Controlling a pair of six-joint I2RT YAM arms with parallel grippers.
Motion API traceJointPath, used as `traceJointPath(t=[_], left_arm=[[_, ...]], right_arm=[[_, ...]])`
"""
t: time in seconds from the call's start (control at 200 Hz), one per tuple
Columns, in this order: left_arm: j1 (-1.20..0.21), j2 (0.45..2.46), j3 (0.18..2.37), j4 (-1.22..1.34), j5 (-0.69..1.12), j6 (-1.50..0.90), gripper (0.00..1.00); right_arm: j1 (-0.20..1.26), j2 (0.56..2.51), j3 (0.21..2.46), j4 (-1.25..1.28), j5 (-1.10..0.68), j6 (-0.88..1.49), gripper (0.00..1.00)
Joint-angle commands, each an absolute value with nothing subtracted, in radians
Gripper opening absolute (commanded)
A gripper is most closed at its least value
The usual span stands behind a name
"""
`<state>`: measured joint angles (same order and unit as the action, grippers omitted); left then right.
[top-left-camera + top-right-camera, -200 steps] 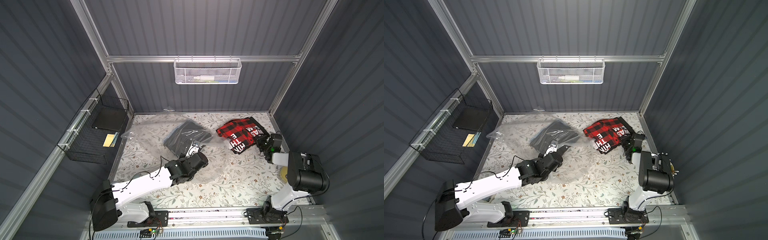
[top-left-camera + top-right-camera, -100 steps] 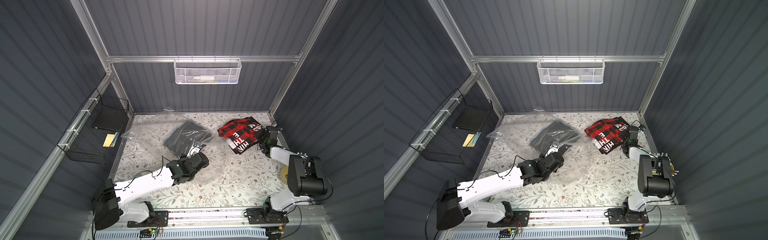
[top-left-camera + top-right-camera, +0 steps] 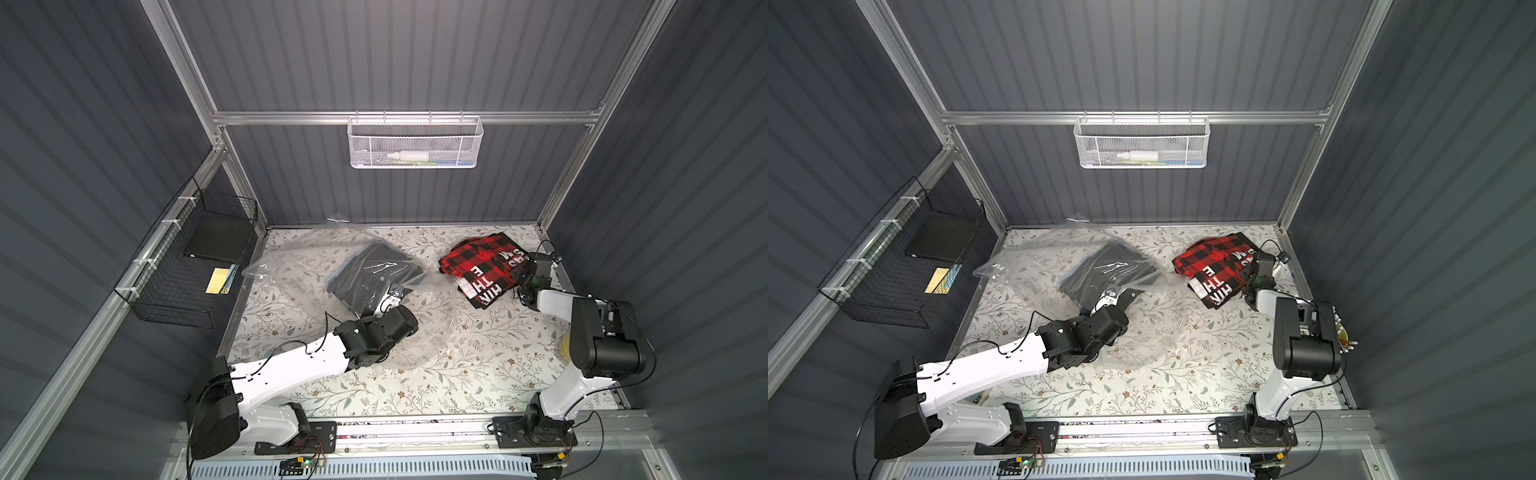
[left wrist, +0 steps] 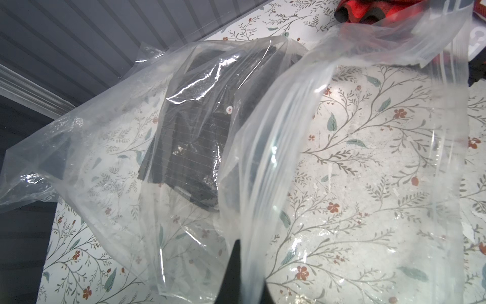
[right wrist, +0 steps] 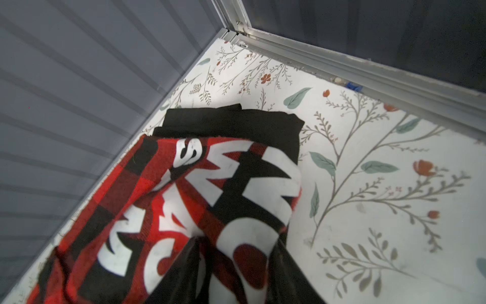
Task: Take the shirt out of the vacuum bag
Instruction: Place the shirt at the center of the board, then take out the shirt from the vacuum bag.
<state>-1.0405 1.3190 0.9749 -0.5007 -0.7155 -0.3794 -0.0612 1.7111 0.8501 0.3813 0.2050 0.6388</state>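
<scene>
Clear, crinkly plastic vacuum bag spread across the middle of the floral-print tabletop; inside it, toward the far end, a folded dark shirt with thin pale lines, not yet out.

Left gripper clenched on the bag's near edge, just beside the dark shirt; in the left wrist view, plastic film rising from the black fingertip and ballooning over that shirt.

Outside the bag, in the far right corner of the table, a red-and-black plaid shirt with white lettering, just beside the bag's right edge.

Right gripper at the plaid shirt's right side; in the right wrist view, fingers parted, plaid cloth lying slack between them, not pinched.

Against a second ago: those fingers then closed, now released; right wrist farther toward the back wall; plaid shirt in about the same spot; left grip and bag hardly changed.
</scene>
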Motion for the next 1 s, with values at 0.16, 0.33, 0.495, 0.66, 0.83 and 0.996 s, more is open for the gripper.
traceJointPath(t=[0.16,0.33,0.495,0.66,0.83,0.996], left_arm=[[-1.042,1.316,0.961,-0.492,-0.694,-0.365,0.0],[-1.042,1.308,0.956,-0.493,-0.698,-0.361,0.0],[-1.042,1.308,0.963,-0.489,-0.704,-0.358,0.0],[-1.042,1.299,0.963,-0.497,-0.707,-0.365,0.0],[-1.043,1.285,0.96,-0.503,-0.709,-0.368,0.0],[-1.042,1.277,0.958,-0.502,-0.703,-0.373,0.0]], right_arm=[[0.053,1.481,0.839,0.286,0.345,0.602,0.67],[0.106,1.415,0.839,0.329,0.328,0.589,0.68],[0.107,1.587,0.952,0.356,0.206,0.634,0.69],[0.104,1.803,1.119,0.259,0.113,0.653,0.69],[0.095,1.99,1.274,0.107,0.052,0.69,0.69],[0.086,2.075,1.279,0.122,0.001,0.72,0.7]])
